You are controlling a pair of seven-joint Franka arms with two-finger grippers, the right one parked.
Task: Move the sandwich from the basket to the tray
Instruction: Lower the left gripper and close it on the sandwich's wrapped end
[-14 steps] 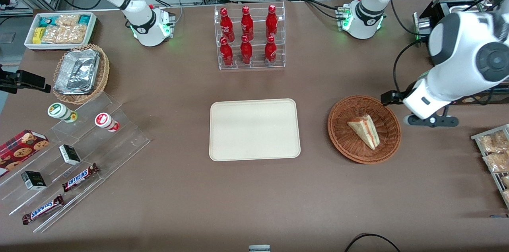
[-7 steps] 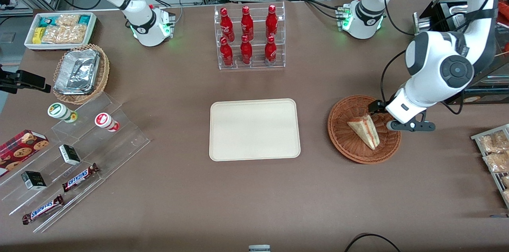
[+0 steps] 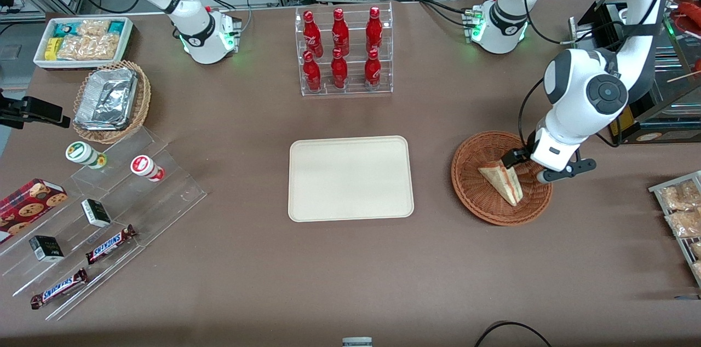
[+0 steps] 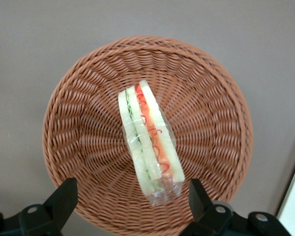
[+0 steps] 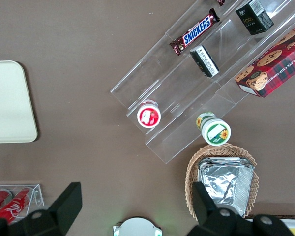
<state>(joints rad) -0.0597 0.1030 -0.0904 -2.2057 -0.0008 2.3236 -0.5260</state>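
The sandwich [image 3: 501,180] [image 4: 147,137], a clear-wrapped wedge with red and green filling showing on its cut edge, lies in the middle of the reddish-brown wicker basket [image 3: 471,194] [image 4: 88,123]. My gripper [image 3: 527,165] [image 4: 132,196] hangs open above the basket, over the part nearer the working arm's end. Its two black fingers [image 4: 64,199] stand wide apart, one on each side of the sandwich's narrow end, touching nothing. The cream tray [image 3: 350,178] [image 5: 10,103] lies flat and bare beside the basket, toward the parked arm's end of the table.
An acrylic rack of red bottles [image 3: 344,51] stands farther from the front camera than the tray. A wire rack of snack packets [image 3: 682,210] and a dark display case [image 3: 641,117] sit at the working arm's end. Acrylic steps with snack bars [image 3: 98,215] lie toward the parked arm's end.
My arm has come almost straight down, and the gripper hangs over the basket near the sandwich. The sandwich and basket have not moved.
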